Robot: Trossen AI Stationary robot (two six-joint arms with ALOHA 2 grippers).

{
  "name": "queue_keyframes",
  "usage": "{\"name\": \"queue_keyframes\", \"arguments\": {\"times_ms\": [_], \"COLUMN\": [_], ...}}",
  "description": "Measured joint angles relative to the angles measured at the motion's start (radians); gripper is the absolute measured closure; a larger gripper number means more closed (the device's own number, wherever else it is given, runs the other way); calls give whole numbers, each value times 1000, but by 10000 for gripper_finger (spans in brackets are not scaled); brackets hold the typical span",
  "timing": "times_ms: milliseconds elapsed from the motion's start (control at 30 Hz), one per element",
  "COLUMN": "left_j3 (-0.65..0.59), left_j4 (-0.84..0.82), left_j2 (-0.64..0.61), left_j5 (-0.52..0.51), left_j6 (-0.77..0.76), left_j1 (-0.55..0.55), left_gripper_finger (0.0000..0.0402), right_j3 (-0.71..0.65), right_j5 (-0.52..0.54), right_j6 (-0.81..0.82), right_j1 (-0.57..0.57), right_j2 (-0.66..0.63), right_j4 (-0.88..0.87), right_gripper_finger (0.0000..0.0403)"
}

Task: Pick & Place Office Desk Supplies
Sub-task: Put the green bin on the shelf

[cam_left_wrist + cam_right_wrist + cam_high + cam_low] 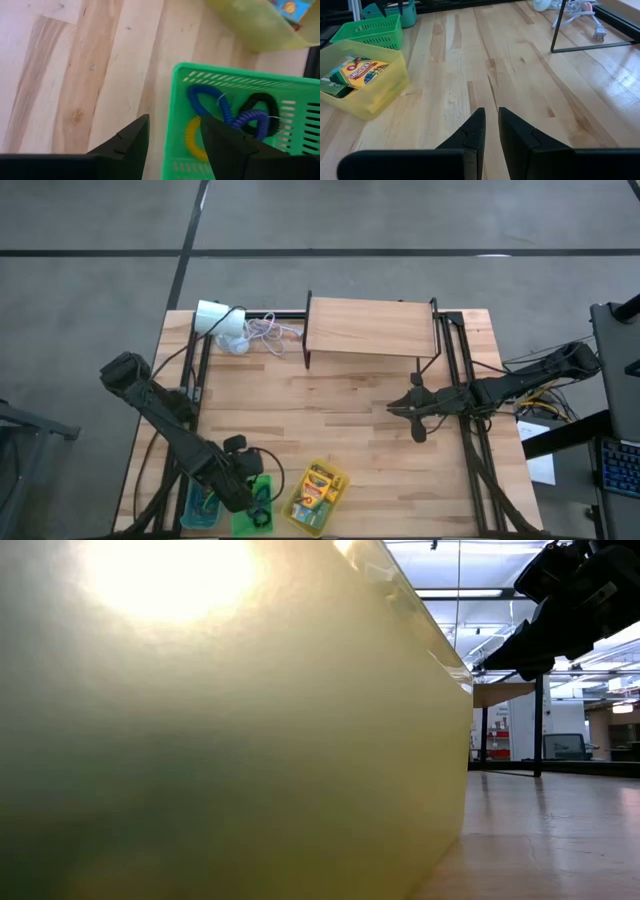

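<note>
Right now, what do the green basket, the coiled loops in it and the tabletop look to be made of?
Green basket: moulded plastic, judging by its slotted walls and even colour. Coiled loops: likely springy plastic or rubber, glossy, spiral-wound. Tabletop: wood planks, visible grain and knots, light satin finish.

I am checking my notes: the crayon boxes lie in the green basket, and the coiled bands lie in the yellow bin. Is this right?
No, they are swapped. The right wrist view shows the crayon boxes in the yellow bin; the left wrist view shows the coiled bands in the green basket.
</note>
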Motion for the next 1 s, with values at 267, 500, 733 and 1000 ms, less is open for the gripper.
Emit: {"name": "queue_keyframes", "arguments": {"times_ms": [267,500,733,1000], "left_j3": [0,-30,-131,-191], "left_j4": [6,46,170,218], "left_j2": [11,10,10,10], "left_j5": [-1,-1,1,19], "left_j6": [10,11,-21,-71], "left_j1": [0,0,0,0], "left_gripper_finger": [216,217,216,230], "right_j3": [0,0,0,0], "right_j5": [0,0,0,0], "right_j6": [0,0,0,0], "right_j1": [0,0,0,0], "right_j2": [0,0,0,0], "right_j4": [0,0,0,0], "right_gripper_finger": [351,351,351,351]}}
